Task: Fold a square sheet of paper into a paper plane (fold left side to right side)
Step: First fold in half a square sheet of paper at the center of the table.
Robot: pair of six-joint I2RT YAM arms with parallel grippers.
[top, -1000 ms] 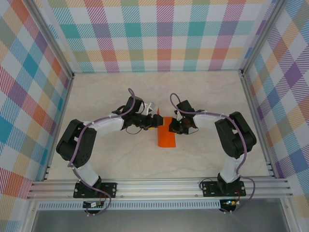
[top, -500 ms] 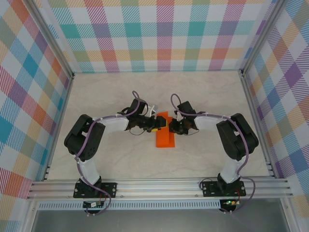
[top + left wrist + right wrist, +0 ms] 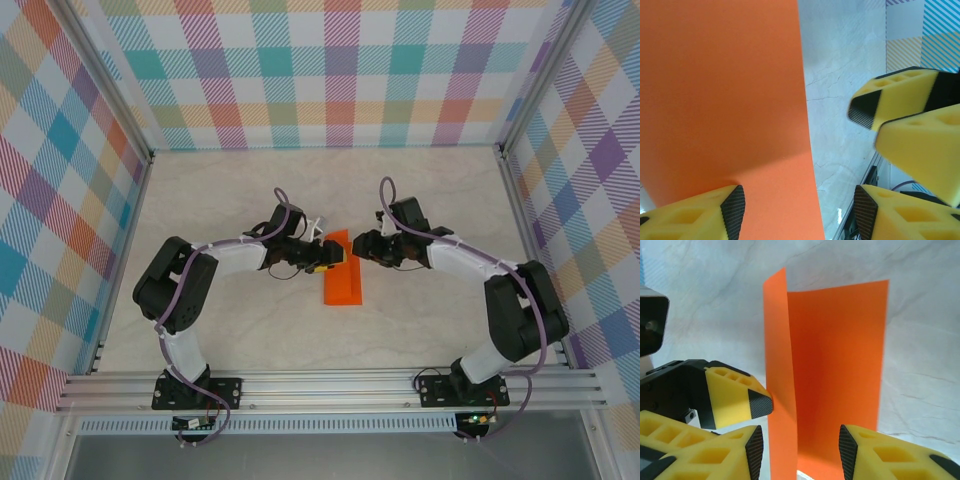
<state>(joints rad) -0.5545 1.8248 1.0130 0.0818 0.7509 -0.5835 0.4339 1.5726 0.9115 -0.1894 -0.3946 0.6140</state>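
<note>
Left gripper (image 3: 328, 257), jaws apart, props the raised flap of the square sheet of paper (image 3: 345, 285) against one fingertip (image 3: 759, 405), while the right gripper (image 3: 800, 450), jaws apart and empty, faces it, probably leaving folding room.

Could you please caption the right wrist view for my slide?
Half-folded orange paper on the table, one flap standing, ahead of the open right claw.

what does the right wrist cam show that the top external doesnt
Right wrist view: the thin bright orange sheet of paper close up, one flap standing up off the flat layer, with a yellow foam fingertip of the left end effector at that flap's edge. Top external view: the left arm and right arm base to wrist, the checked walls, the aluminium rail. Both: the orange sheet on the pale marbled table, the right end effector open near it.
</note>
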